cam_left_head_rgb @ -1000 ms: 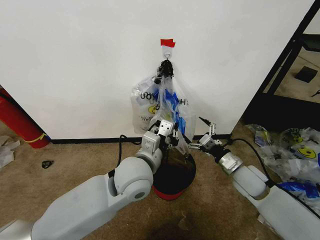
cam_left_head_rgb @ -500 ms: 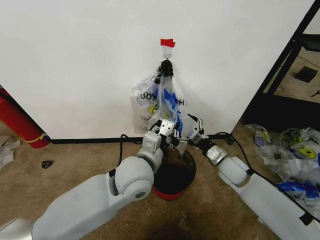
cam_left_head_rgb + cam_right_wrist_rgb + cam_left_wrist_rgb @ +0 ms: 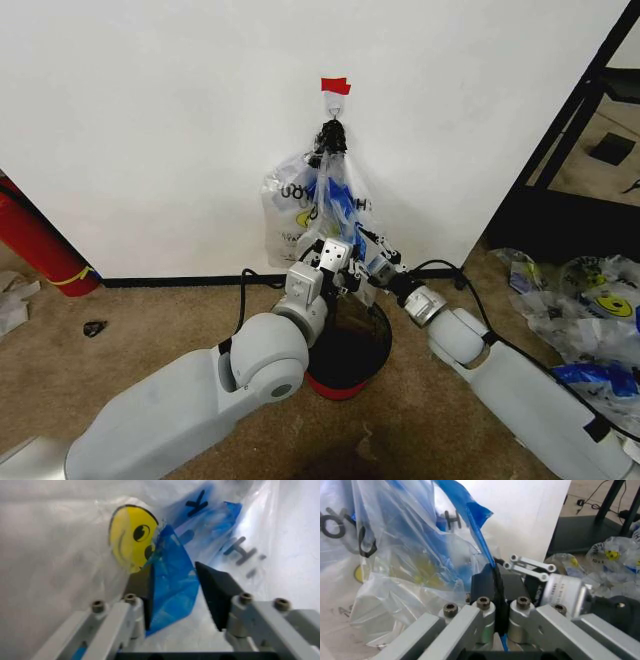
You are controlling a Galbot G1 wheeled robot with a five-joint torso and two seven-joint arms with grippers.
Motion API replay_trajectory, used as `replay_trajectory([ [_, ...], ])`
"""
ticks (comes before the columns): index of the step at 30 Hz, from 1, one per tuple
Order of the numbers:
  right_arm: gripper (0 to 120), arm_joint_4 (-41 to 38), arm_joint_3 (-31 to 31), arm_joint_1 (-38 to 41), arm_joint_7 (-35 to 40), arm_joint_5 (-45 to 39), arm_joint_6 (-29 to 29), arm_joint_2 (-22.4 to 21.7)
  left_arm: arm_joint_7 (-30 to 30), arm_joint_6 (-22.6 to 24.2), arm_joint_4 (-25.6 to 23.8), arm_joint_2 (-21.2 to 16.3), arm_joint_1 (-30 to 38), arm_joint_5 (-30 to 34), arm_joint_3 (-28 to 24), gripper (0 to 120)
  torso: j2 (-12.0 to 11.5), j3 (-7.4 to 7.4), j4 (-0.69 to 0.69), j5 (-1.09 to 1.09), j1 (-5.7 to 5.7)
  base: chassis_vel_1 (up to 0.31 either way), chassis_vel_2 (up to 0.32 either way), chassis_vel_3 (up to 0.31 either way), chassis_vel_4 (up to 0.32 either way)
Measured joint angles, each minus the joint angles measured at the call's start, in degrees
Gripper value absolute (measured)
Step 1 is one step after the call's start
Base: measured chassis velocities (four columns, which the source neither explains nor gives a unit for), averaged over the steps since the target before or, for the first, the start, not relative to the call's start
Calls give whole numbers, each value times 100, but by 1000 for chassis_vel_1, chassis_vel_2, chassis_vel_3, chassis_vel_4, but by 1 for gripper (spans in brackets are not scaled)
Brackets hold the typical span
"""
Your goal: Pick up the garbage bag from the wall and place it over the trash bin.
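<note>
The garbage bag [image 3: 343, 203], thin and see-through with blue patches, hangs at the front of a bunch on the white wall [image 3: 150, 120]. My left gripper [image 3: 336, 262] is shut on a blue strip of the garbage bag [image 3: 479, 536], pinched between its pads [image 3: 494, 578]. My right gripper [image 3: 371, 250] is closing on the bag from the right. A blue fold [image 3: 172, 581] lies between its fingers, next to a yellow smiley print [image 3: 131, 536]. The black mesh trash bin [image 3: 345, 352] with a red base stands right below both grippers.
The bunch hangs by a black knotted top [image 3: 331, 134] from a small hook [image 3: 335, 106] under a red tape strip [image 3: 335, 86]. A long red cylinder [image 3: 35, 245] leans at the left. A heap of smiley-print bags [image 3: 590, 310] lies at the right, behind it a black frame [image 3: 570, 130].
My right gripper has swung left from beside the bin's rim to the hanging bag, its fingers now around a blue fold. The left gripper has kept its hold and place.
</note>
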State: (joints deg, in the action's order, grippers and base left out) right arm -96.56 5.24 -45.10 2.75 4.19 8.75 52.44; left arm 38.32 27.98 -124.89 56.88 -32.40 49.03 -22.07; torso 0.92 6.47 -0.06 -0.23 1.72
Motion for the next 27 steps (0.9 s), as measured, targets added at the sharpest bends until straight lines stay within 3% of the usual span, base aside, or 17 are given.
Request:
replay_trajectory([
  [8, 0, -65, -360, -386, 240, -48, 39, -1, -22, -10, -63, -59, -88, -1, 171, 0, 0, 0, -1, 0, 0, 0, 0, 0, 0],
  [11, 0, -238, -575, -596, 346, -381, -36, 59, -33, -34, -93, -108, -150, -21, 227, 0, 0, 0, 0, 0, 0, 0, 0, 0, 0],
  [21, 0, -1691, -1552, -1462, 633, -3246, -540, 371, -87, -136, -391, -274, -645, -56, 798, 0, 0, 0, 1, -1, 0, 0, 0, 0, 0],
  [27, 0, -2114, -2111, -2190, 329, -3579, -405, 321, -174, -196, -680, -399, -1153, -134, 1191, 0, 0, -1, 0, 0, 0, 0, 0, 0, 0],
])
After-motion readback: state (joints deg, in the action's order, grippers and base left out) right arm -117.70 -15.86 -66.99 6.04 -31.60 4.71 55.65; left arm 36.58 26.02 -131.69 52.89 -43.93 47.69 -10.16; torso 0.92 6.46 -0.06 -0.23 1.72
